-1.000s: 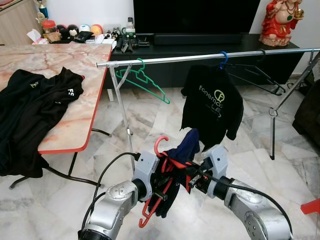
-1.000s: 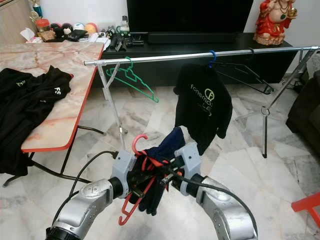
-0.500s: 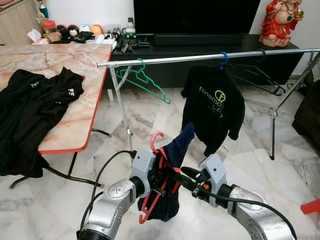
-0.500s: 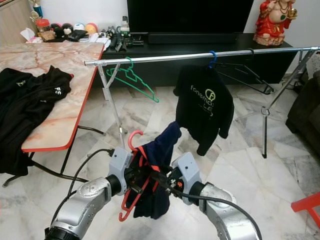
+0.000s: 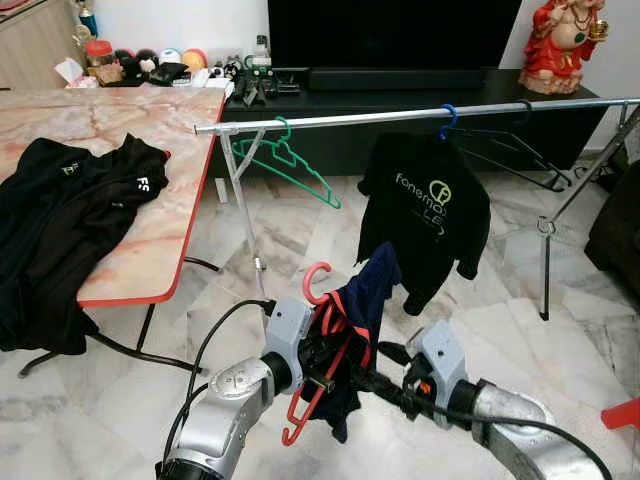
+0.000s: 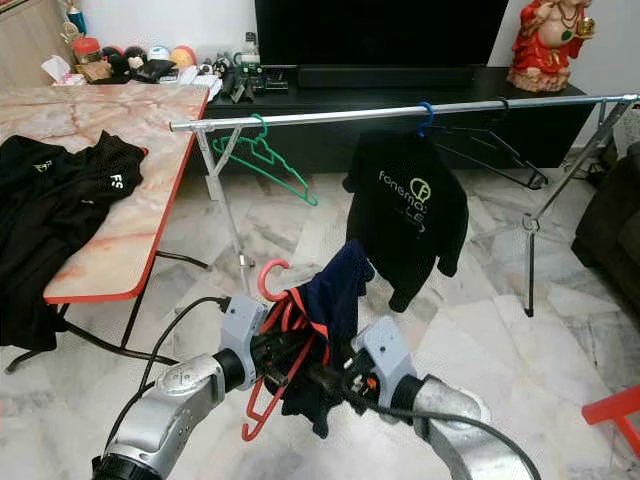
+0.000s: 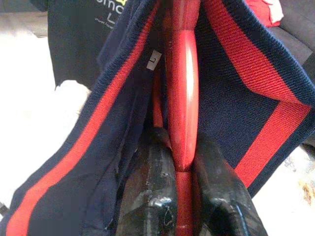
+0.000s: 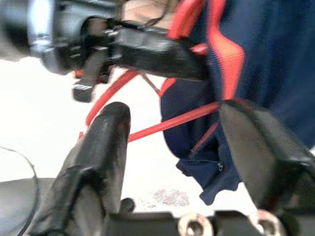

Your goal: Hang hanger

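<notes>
A red hanger point(image 5: 318, 290) with a navy, red-striped garment point(image 5: 368, 295) draped over it hangs low in front of me. My left gripper point(image 5: 322, 366) is shut on it; in the left wrist view both fingers point(image 7: 152, 196) pinch the red bar point(image 7: 181, 98) inside the collar. My right gripper point(image 5: 376, 366) sits just right of the garment and slightly lower, open. Its fingers point(image 8: 103, 147) stand wide apart, with the garment point(image 8: 256, 64) and hanger wires beyond them. The silver clothes rail point(image 5: 400, 115) runs across farther ahead and higher.
On the rail hang a green hanger point(image 5: 290, 165), a black T-shirt point(image 5: 428, 205) on a blue hanger point(image 5: 447, 118) and black hangers point(image 5: 510, 150). A red-edged marble table point(image 5: 150, 240) with black clothes point(image 5: 70, 210) stands left. A red stool corner point(image 5: 625, 412) is at right.
My right gripper has let go of the garment and drawn back lower and to the right. The garment now hangs bunched on the hanger, which the left gripper still holds.
</notes>
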`<state>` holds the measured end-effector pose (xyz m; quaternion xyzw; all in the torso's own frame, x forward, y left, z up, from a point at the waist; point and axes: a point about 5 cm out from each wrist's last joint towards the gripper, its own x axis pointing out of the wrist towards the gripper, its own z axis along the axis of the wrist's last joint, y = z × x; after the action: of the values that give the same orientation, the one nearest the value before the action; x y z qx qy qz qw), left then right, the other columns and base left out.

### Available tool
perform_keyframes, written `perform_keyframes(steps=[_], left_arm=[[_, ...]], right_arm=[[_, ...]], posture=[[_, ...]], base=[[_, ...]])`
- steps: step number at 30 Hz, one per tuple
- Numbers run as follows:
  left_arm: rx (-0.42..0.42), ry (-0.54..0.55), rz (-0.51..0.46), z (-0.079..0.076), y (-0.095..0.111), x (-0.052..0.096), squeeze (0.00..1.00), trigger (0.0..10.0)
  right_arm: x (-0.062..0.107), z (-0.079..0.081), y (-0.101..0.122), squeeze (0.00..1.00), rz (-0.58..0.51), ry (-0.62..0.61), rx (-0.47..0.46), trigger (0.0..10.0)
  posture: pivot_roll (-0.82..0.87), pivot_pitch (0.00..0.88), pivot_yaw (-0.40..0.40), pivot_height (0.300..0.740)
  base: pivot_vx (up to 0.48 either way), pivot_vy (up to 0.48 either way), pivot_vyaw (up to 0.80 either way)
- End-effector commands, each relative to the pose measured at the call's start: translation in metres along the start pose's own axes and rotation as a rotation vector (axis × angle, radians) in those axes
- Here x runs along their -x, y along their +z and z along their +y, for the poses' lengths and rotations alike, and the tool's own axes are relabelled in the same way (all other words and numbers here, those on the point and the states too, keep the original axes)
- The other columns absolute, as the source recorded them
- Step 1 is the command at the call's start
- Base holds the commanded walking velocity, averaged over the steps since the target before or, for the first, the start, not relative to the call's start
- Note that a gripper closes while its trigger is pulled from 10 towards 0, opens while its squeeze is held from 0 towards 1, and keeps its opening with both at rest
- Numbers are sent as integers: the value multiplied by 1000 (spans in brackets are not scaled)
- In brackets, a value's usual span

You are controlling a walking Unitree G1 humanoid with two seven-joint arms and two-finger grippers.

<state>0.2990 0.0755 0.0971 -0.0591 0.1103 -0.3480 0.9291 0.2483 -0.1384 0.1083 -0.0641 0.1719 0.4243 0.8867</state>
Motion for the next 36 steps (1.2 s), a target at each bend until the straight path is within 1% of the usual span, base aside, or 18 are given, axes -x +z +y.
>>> perform_keyframes(steps=[1,2,5,6,7,8,9,14,15,17,23,27,28,29,33,34,35,36], left_arm=[[-3,-33,-45,-2,7,0,0,10000],[-3,-33,-45,-2,7,0,0,10000],[-44,-66,-19,0,3,5,0,10000],[-53,-76,-11,0,2,6,0,10000],[-72,-112,7,-1,-1,10,0,10000],[-79,-127,15,-2,-2,11,0,10000],[-90,-142,21,-3,-4,13,0,10000],[-147,-235,43,-10,-7,19,0,10000],[-169,-305,63,-14,-9,22,0,10000],[-195,-376,90,-19,-12,25,0,10000],[-316,-531,176,-29,-14,25,0,10000],[-373,-595,204,-35,-16,22,0,10000],[-390,-616,213,-37,-17,21,0,10000],[-408,-639,225,-39,-17,21,0,10000],[-449,-692,258,-42,-19,22,0,10000],[-458,-697,264,-43,-19,22,0,10000],[-467,-705,271,-43,-20,22,0,10000],[-472,-713,277,-43,-20,22,0,10000]], right_arm=[[8,-2,6,1000,-3,-1,65,10000],[8,-2,6,1000,-3,-1,65,10000],[28,-44,24,1000,-23,-210,140,10000],[34,-55,34,1000,-52,-261,162,10000],[45,-67,59,1000,-134,-301,203,10000],[49,-70,68,894,-166,-301,219,10000],[52,-73,77,0,-188,-300,239,10000],[59,-87,94,0,-175,-283,311,10000],[56,-88,89,0,-88,-208,377,10000],[52,-86,82,0,-19,-103,436,10000],[44,-77,78,0,15,227,418,10000],[40,-76,69,0,70,355,396,10000],[40,-75,66,678,92,392,391,10000],[40,-74,64,1000,109,440,387,10000],[41,-74,55,976,172,540,380,10000],[41,-74,50,522,202,556,386,10000],[40,-75,45,231,227,573,391,10000],[39,-76,41,0,248,585,388,10000]], posture=[[22,80,-29,740],[22,80,-29,740],[15,81,-30,740],[15,81,-30,740],[10,79,-28,740],[9,78,-27,740],[9,78,-27,740],[3,78,-22,740],[4,77,-21,740],[5,75,-23,740],[6,78,-24,740],[10,72,-32,740],[14,70,-34,740],[16,68,-37,740],[17,59,-44,740],[16,58,-45,740],[16,56,-48,740],[15,57,-49,740]], base=[[0,0,0],[0,0,0],[0,0,0],[0,0,0],[0,0,0],[0,0,0],[0,0,0],[0,0,0],[0,0,0],[0,0,0],[0,0,0],[0,0,0],[0,0,0],[0,0,0],[0,0,0],[0,0,0],[0,0,0],[0,0,0]])
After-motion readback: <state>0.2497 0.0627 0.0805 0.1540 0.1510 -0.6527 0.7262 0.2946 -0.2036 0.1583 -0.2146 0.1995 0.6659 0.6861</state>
